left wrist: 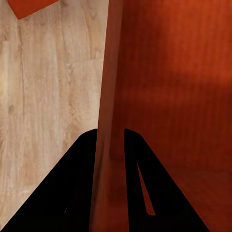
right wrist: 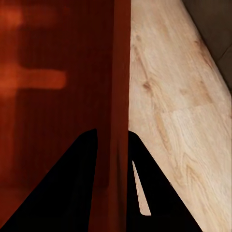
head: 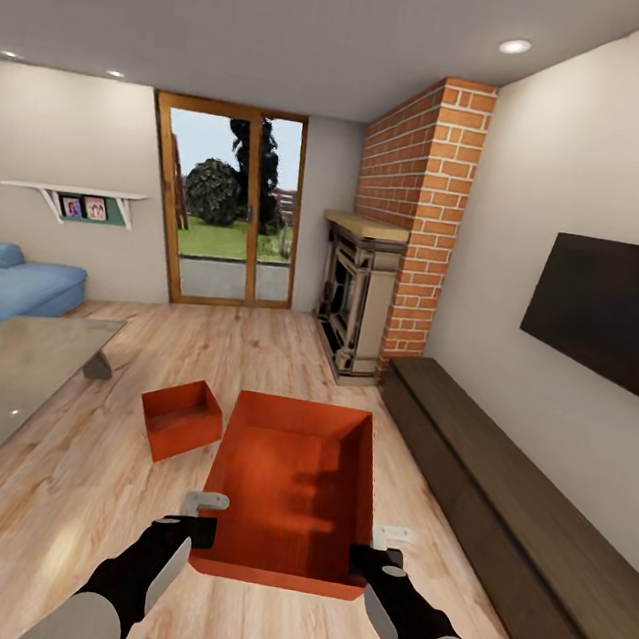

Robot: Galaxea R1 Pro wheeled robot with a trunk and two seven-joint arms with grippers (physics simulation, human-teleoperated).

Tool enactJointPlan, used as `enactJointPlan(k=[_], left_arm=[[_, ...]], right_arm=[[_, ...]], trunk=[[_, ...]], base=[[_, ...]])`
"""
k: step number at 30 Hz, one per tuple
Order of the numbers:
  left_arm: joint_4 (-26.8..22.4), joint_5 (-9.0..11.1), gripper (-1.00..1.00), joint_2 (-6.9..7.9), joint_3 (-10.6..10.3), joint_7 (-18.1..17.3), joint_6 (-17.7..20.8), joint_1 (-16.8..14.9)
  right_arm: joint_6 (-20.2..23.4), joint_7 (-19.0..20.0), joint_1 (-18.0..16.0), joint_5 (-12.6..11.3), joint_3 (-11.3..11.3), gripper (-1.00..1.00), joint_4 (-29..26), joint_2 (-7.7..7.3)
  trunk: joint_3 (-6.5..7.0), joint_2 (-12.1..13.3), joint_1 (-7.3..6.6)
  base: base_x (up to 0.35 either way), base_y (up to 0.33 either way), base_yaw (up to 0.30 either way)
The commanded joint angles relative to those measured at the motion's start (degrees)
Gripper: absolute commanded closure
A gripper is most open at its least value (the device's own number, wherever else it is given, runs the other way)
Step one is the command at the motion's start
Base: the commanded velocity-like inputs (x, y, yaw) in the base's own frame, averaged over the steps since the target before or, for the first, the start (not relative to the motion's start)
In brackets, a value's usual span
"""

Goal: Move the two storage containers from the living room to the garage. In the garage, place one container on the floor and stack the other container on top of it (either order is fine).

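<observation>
Two orange-red bins are seen in the living room. The near bin (head: 292,487) is held up between the arms, open side up, over the wood floor (head: 85,490). The left gripper (head: 199,531) is pinched on the bin's left wall near the front corner; in the left wrist view its dark fingers (left wrist: 72,193) straddle the wall (left wrist: 108,96), one inside, one outside. The right gripper (head: 365,560) is pinched on the right wall the same way, the wall (right wrist: 121,96) running between its fingers (right wrist: 72,193). The second bin (head: 180,417) lies tilted on the floor, just beyond the held bin's left far corner and apart from it.

The bin is judged stiff and light: straight thin walls, flat bottom, nothing inside. The walls look smooth, so some slip in a thin-edge pinch is to be expected, and a twist is likely if one side lets go. A hold on both long walls, opposite each other, is judged sound; a grip nearer mid-wall would balance it better.

A glass table (head: 10,370) stands to the left, with a blue sofa (head: 11,284) behind it. A low dark bench (head: 517,507) runs along the right wall under a TV (head: 613,313). A brick column (head: 419,212) and fireplace (head: 357,299) stand ahead, glass doors (head: 228,207) beyond. Table and bench are judged to narrow any turning room.
</observation>
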Motion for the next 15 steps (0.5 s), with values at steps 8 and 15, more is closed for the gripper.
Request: enactJointPlan(k=[8, 15], left_arm=[[0.1, -1.1, 1.0, -0.12, 0.7, 1.3, 0.5, 0.0], [0.1, -1.1, 1.0, -0.12, 0.7, 1.3, 0.5, 0.0]], right_arm=[[0.3, -1.2, 0.0, 0.6, -0.7, 1.0, -0.2, 0.2], [0.3, -1.2, 0.0, 0.6, -0.7, 1.0, -0.2, 0.2]], trunk=[[-0.02, 0.0, 0.02], [-0.02, 0.0, 0.02]], base=[[0.0, 0.0, 0.267], [0.0, 0.0, 0.267]])
